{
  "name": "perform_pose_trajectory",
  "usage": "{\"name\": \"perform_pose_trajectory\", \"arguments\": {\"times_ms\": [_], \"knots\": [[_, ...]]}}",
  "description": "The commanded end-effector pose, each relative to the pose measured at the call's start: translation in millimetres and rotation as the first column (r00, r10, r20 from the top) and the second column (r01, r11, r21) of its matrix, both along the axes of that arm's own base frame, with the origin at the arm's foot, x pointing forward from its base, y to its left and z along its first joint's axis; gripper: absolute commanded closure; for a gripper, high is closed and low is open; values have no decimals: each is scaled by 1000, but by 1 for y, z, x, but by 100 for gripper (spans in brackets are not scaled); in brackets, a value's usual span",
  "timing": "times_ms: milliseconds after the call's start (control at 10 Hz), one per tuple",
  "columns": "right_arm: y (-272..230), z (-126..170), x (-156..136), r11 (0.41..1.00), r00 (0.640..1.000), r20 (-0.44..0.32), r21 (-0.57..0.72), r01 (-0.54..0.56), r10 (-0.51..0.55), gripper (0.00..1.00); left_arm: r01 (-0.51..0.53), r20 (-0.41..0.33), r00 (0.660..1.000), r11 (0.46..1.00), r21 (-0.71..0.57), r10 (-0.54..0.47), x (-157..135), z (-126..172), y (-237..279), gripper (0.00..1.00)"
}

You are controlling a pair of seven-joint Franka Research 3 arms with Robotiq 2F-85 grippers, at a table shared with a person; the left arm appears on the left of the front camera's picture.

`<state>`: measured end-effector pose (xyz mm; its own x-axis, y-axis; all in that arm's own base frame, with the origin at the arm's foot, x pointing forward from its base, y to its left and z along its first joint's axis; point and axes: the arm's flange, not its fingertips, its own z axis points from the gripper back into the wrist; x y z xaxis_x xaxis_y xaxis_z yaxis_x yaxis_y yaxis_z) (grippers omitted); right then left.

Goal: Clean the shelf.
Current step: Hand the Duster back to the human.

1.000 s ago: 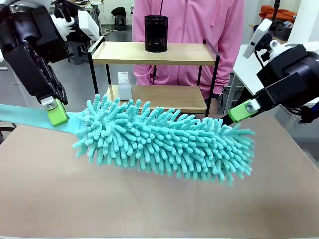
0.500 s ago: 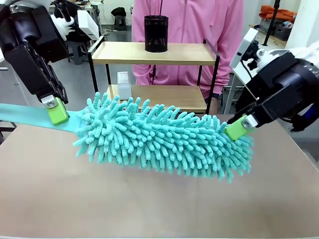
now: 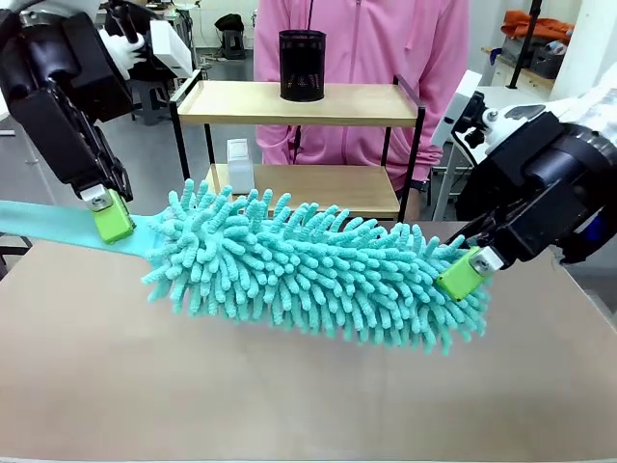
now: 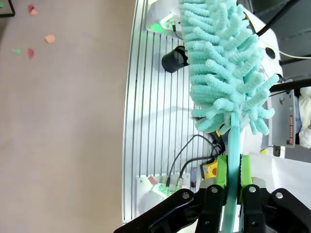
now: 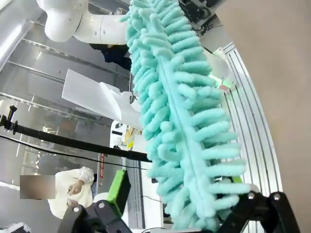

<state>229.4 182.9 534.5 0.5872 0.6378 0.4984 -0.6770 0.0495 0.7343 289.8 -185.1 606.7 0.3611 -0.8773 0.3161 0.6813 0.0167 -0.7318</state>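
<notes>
A fluffy turquoise duster (image 3: 318,275) hangs in the air above a tan table (image 3: 289,395), stretched across the middle of the front view between two robot arms. Its head is covered in soft noodle-like strands, and a flat turquoise handle (image 3: 58,227) runs out to the left edge.

The left gripper (image 3: 113,216) comes down from the upper left and is clamped on the handle, just beside the point where the fluffy head begins. In the left wrist view, its two green pads (image 4: 222,171) press flat against either side of the thin handle, with the duster head rising beyond them.

The right gripper (image 3: 463,273) reaches in from the right to the far end of the duster head. One green pad sits against the strands at the tip. In the right wrist view, the duster head stands between the two fingers, with one green pad (image 5: 118,186) apart from the fluff at the left; the other finger is buried behind the strands. This gripper is still closing and has not pinched the duster yet.

Behind the duster, at the far side of the table, stands the shelf (image 3: 299,103), a small two-level rack with light wooden boards and a thin black frame. A black mesh cup (image 3: 303,65) stands on its top board, and a small clear container (image 3: 240,165) on the lower board at the left. A person in a pink zip top (image 3: 362,58) stands right behind the shelf.
</notes>
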Motion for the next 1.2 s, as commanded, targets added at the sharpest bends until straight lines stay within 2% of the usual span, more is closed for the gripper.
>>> {"name": "perform_pose_trajectory", "arguments": {"times_ms": [0,100,200,300,400,1100], "knots": [[-2,3,6,1000,999,20,9,-26,26,60,28,-1,1000,999,-39,-28,0,5,1,88],[-2,2,6,1000,999,19,10,-28,28,60,27,2,1000,999,-37,-27,0,5,0,88],[-3,2,6,1000,999,22,16,-26,26,100,32,2,999,999,-28,-32,-1,3,-1,88],[-3,2,7,1000,999,20,17,-27,26,64,32,-1,999,999,-27,-32,-1,3,-2,88],[-3,1,8,1000,1000,18,12,-26,25,100,28,0,1000,999,-29,-28,-1,4,-2,88],[-2,0,8,1000,1000,17,4,-23,23,100,5,21,1000,1000,-30,-5,1,4,-1,88]]}}
